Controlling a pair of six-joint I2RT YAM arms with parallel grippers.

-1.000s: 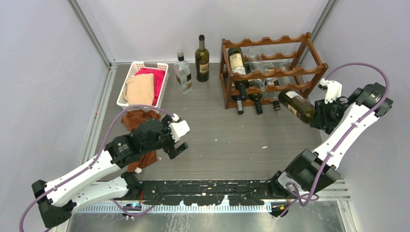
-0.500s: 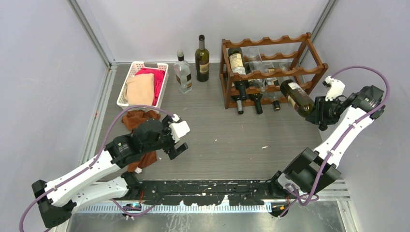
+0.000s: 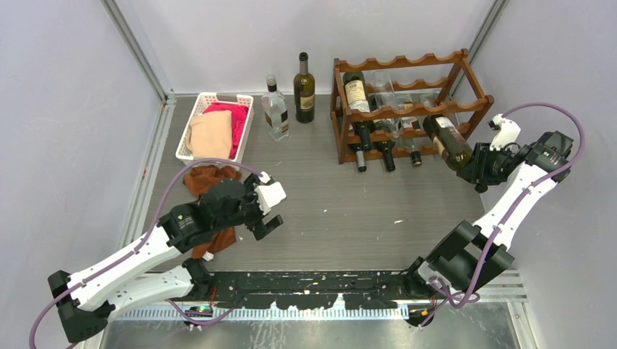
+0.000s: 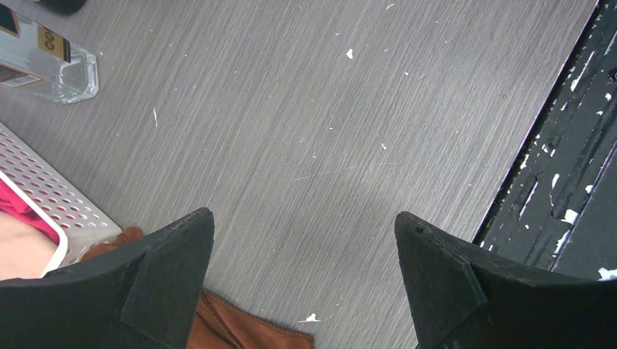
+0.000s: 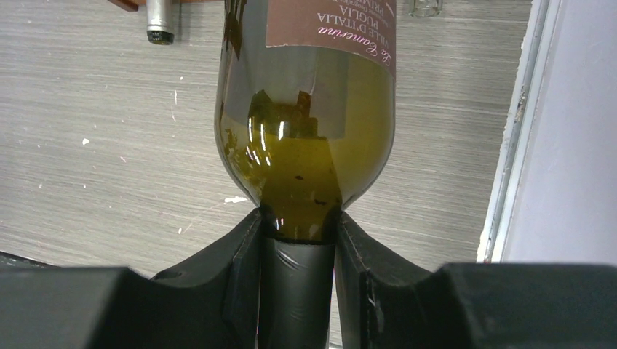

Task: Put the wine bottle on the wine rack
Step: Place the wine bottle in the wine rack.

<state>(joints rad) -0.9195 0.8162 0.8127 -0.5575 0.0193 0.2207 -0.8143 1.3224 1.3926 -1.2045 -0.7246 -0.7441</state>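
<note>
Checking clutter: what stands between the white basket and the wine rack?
A clear bottle and a dark bottle, both upright, between basket and wine rack; the top view shows it.

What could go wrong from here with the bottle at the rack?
1. The right fingers pinch only the neck of the wine bottle. Its heavy body hangs out unsupported, so it may pivot or slip.
2. The bottle's base is at the right end of the wine rack, near a post. It may catch wood instead of seating in a scallop.
3. Racked bottles lie close by, and a sideways nudge could knock them.
</note>
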